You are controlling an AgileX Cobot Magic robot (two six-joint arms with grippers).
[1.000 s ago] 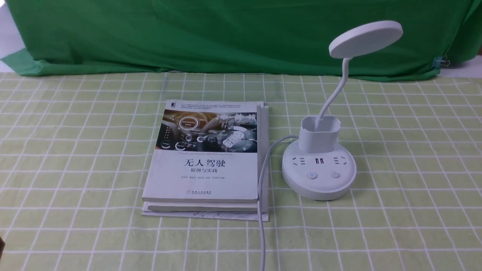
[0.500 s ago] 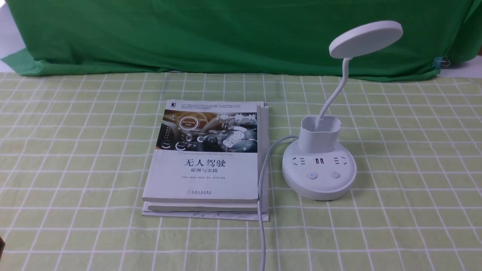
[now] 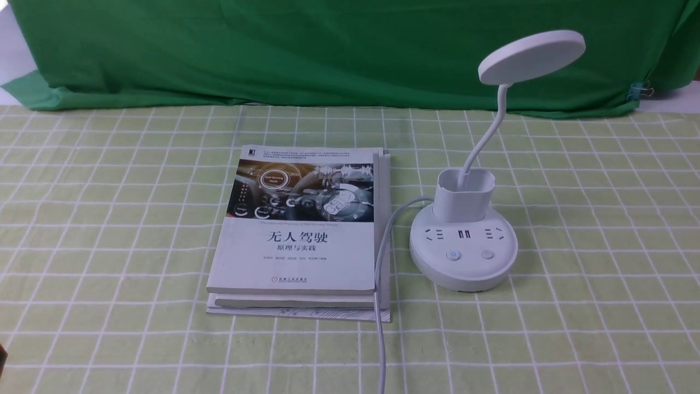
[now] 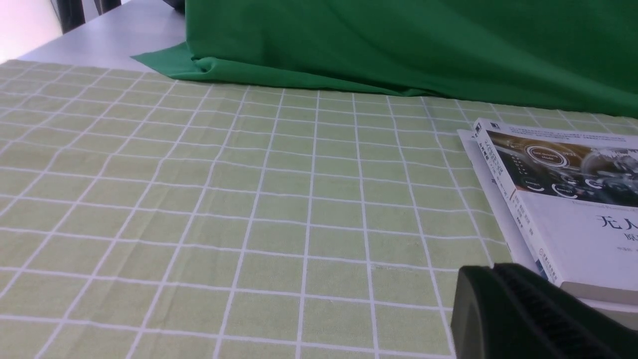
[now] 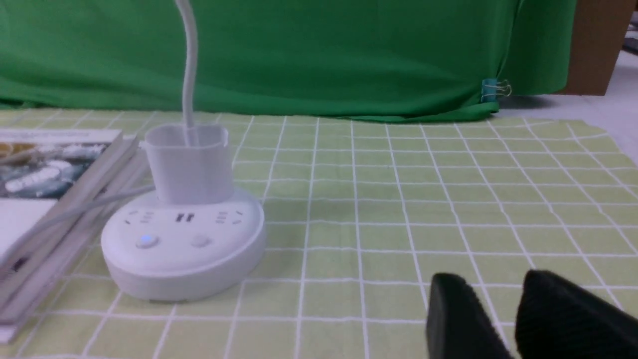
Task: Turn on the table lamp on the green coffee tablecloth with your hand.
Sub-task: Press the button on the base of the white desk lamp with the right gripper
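Book (image 3: 298, 230) cover: 无人驾驶, with 原理与实践 beneath

Lamp cord (image 3: 381, 339) beyond front view's edge.

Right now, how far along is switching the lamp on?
Done: nothing visible; the table lamp casts no glow on the green coffee tablecloth. In hand: the right tool sits apart from it, jaws slightly parted. Left: reaching and pressing a base button.

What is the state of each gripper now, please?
Left gripper: shut, holding nothing.
Right gripper: open, holding nothing.
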